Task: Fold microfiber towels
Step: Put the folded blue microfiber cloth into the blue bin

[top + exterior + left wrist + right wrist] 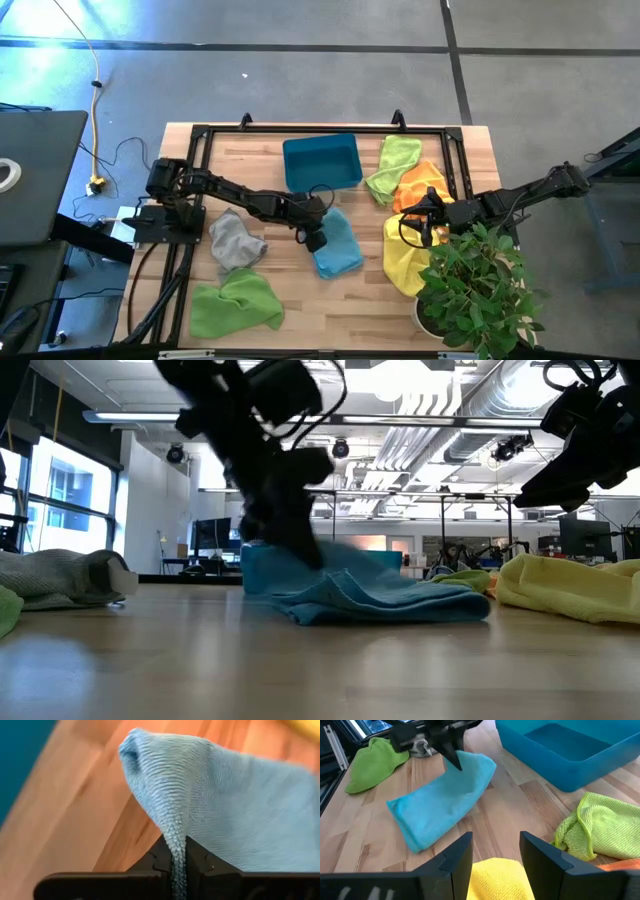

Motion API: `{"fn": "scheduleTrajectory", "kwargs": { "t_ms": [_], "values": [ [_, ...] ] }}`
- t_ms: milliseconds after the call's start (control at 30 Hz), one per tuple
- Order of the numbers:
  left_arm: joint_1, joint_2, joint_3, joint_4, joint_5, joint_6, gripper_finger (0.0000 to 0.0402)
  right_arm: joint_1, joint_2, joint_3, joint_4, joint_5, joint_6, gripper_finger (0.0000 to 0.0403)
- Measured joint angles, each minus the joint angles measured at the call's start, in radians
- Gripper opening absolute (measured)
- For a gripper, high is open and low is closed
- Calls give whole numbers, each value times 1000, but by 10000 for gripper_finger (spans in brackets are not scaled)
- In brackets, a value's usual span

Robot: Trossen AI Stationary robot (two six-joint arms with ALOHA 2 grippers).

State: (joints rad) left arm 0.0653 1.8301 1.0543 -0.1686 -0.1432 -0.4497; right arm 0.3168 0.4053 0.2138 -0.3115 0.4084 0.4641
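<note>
While the left tool (314, 238) is clamped on an edge of the light blue towel (336, 245), that towel lies near the middle of the bench (300, 300), just in front of the teal bin (322, 162). The left wrist view shows a pinched ridge of blue cloth drawn up between the two closed fingers (200, 865), with the rest of the cloth spreading away over the wood. In the low view the towel sits as a low folded heap on the bench surface, the left arm coming down onto its far-left part.

The right tool (425, 225) hangs above the yellow towel (405, 258) on the right side of the bench, its fingers (460, 857) standing apart with nothing between them. Yellow cloth shows directly below the gap in the right wrist view.

Remaining towels:
- Grey towel (235, 242): crumpled, left of the blue one, apart from it.
- Lime green towel (236, 304): at the front left corner area of the bench.
- Second lime green towel (393, 166): right of the bin, at the back.
- Orange towel (420, 185): touching the second green towel and the yellow one.

A potted plant (478, 290) stands at the front right corner, its leaves overlapping the yellow towel.
</note>
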Motion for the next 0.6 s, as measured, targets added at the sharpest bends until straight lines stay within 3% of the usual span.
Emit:
{"fn": "scheduleTrajectory", "kwargs": {
  "t_ms": [367,600],
  "values": [
    [99,-2,273,20,-91,142,9,0,0,0,0,0,0,154],
    [204,12,353,83,-164,121,9,0,0,0,0,0,0,154]
  ]
}}
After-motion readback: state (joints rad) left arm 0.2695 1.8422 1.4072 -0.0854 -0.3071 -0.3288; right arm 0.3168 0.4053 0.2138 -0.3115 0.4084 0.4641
